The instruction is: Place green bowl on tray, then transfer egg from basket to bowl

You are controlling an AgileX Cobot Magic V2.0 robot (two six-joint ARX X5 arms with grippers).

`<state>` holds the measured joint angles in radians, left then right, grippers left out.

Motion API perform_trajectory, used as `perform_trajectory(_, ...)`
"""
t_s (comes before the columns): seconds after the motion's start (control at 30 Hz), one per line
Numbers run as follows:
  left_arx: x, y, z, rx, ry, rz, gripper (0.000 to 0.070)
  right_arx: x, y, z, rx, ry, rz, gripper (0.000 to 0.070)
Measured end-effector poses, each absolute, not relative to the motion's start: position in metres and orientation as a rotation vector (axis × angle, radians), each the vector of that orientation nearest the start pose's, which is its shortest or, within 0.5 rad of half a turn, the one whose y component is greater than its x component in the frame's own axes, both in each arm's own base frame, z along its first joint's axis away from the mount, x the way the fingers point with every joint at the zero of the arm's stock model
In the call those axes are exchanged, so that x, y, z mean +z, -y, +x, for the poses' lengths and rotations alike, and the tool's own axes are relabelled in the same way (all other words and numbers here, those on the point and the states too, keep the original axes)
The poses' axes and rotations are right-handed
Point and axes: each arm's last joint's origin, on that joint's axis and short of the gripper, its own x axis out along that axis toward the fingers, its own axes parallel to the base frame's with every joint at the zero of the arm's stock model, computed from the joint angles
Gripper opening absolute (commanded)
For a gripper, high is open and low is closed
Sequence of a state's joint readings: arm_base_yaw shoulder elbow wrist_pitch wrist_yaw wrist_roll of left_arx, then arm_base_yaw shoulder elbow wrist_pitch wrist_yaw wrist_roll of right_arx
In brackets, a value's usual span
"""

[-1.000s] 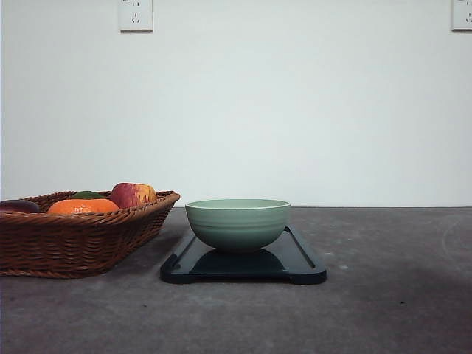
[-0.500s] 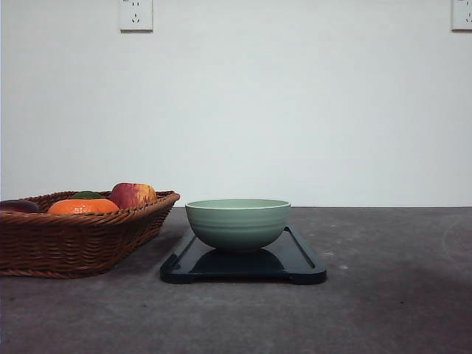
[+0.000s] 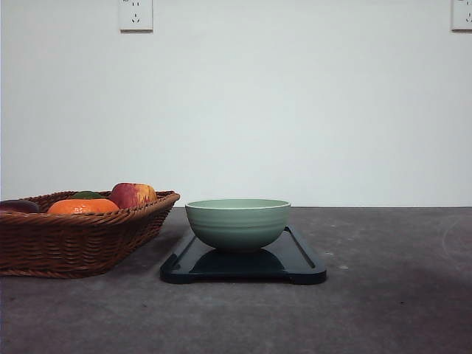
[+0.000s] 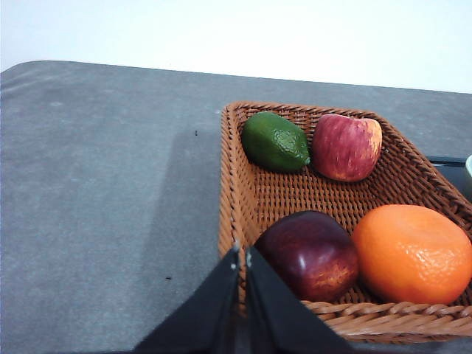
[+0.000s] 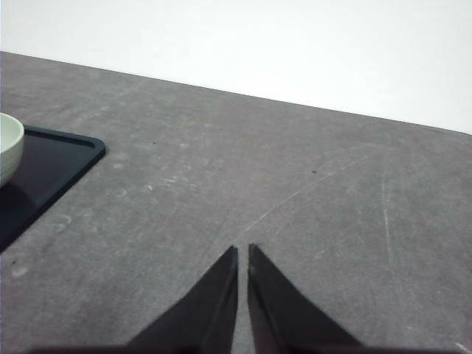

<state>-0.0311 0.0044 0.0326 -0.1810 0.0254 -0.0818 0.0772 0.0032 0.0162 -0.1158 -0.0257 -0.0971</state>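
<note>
Green bowl (image 3: 237, 223) standing upright on the tray (image 3: 299, 259), set toward the tray's rear half, its foot inside the low raised rim; a strip of dark tray surface lies bare to each side of the bowl and in front of it. From the front view the bowl's interior cannot be seen. The tray rests flat on the grey bench (image 3: 383, 295), its left front corner near the basket (image 3: 74, 240) but apart from it, a narrow band of bench showing between them. The basket sits at the left edge of the front view, partly cut off by the frame. Within it, the left wrist view shows a green lime (image 4: 275, 141) touching a red-yellow apple (image 4: 346, 147) at the far wall, and a dark red-purple fruit (image 4: 311, 254) touching an orange (image 4: 413, 253) at the near wall; woven floor is bare between the two pairs. No egg can be made out among them. Left end effector (image 4: 242, 257), fingers together and holding nothing, hangs above the basket's near rim beside the dark fruit. Right end effector (image 5: 243, 254), fingers likewise together and empty, hangs over open bench to the right of the tray, whose corner and the bowl's rim appear at the frame edge. Bench to the right of the tray is unobstructed as far as the wall.
</note>
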Motion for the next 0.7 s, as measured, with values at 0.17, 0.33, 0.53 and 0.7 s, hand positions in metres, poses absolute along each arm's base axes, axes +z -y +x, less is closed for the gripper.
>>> perform_trajectory(0.17,0.1568,0.0037,0.0947,-0.05,-0.155,-0.082,0.0,0.1576,-0.0082,0.096,0.108,-0.098,-0.1,0.0017)
perform_trajectory(0.33,0.1568,0.0037,0.0947,-0.05,-0.155,-0.082,0.0,0.1576,-0.0082,0.096,0.108,-0.098,-0.1,0.0017)
perform_trajectory(0.53,0.1568,0.0037,0.0947,-0.05,-0.155,-0.082,0.0,0.1576,-0.0082,0.096,0.108,-0.098,-0.1,0.0017)
perform_trajectory(0.7,0.1568,0.0037,0.0947,-0.05,-0.155,-0.082,0.0,0.1576,-0.0082,0.096,0.108,-0.098,-0.1,0.0017)
